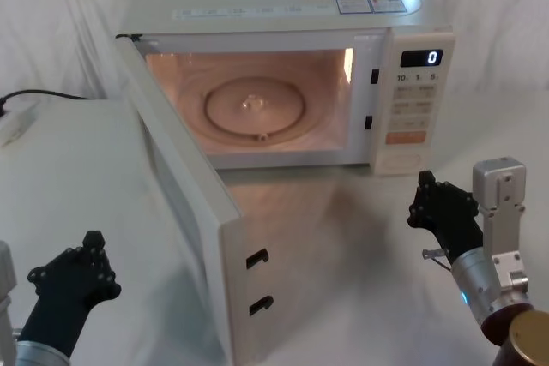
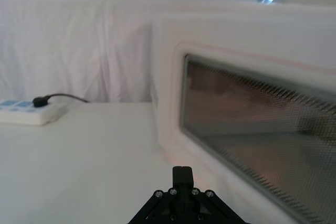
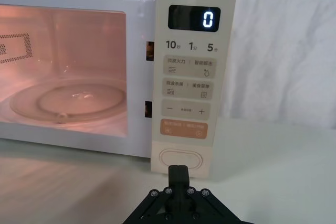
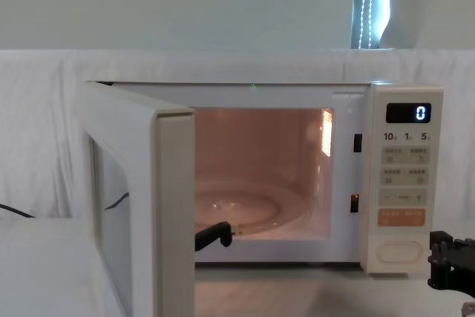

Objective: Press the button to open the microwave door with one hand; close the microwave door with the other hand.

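White cloth is hanging behind the table where the microwave door is standing wide open, stiff and light to swing, so the left gripper, fingers together, is waiting to push its flat outside face

Your left black blocky gripper shows round screw heads along its knuckles. Your right black gripper sits on a silver-grey cylindrical wrist with a grey boxy camera mount and a blue-green glow.
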Motion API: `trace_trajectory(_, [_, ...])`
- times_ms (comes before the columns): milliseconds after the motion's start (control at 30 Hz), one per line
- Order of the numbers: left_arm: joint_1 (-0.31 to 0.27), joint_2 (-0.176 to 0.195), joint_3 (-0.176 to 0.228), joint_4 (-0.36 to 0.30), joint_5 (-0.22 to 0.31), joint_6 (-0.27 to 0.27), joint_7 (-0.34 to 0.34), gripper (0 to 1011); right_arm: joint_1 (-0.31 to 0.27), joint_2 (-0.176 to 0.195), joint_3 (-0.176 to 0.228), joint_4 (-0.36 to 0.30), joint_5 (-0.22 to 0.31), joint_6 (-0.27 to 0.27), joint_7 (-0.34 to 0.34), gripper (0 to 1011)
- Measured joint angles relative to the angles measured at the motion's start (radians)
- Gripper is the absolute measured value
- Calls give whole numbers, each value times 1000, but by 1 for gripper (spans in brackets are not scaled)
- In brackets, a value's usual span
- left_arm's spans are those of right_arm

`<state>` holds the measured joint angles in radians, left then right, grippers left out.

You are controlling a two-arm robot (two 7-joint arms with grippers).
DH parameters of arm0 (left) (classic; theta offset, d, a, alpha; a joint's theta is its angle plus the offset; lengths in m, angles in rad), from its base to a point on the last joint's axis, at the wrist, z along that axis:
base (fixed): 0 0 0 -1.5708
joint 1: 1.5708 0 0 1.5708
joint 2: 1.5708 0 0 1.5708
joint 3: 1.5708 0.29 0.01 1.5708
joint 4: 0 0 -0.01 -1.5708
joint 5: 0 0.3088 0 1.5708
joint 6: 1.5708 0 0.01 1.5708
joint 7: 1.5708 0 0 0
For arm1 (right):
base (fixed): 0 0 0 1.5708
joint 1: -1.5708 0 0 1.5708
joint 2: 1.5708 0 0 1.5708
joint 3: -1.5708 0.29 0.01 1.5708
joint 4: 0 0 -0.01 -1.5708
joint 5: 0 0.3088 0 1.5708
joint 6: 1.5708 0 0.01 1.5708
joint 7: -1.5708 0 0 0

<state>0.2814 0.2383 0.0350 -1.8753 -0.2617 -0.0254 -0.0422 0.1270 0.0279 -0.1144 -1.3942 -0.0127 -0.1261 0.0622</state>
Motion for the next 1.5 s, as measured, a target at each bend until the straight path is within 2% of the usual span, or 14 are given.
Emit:
trace_trajectory(267, [7, 2, -17, -57, -15, -4, -57, 0, 0, 0, 0, 0, 0, 0, 0, 0])
trace_trajectory(500, [-31, 2, -22, -73, -17, 8, -98, 0, 0, 0, 0, 0, 0, 0, 0, 0])
trace_trajectory(733, [-87, 5, -5, -74, -30, 29, -131, 0, 0, 0, 0, 0, 0, 0, 0, 0])
trace_trajectory(1133, [-177, 9, 39, -34, -57, 77, -155, 0, 0, 0, 0, 0, 0, 0, 0, 0])
trace_trajectory(1500, [-247, 5, 88, 24, -68, 82, -166, 0, 0, 0, 0, 0, 0, 0, 0, 0])
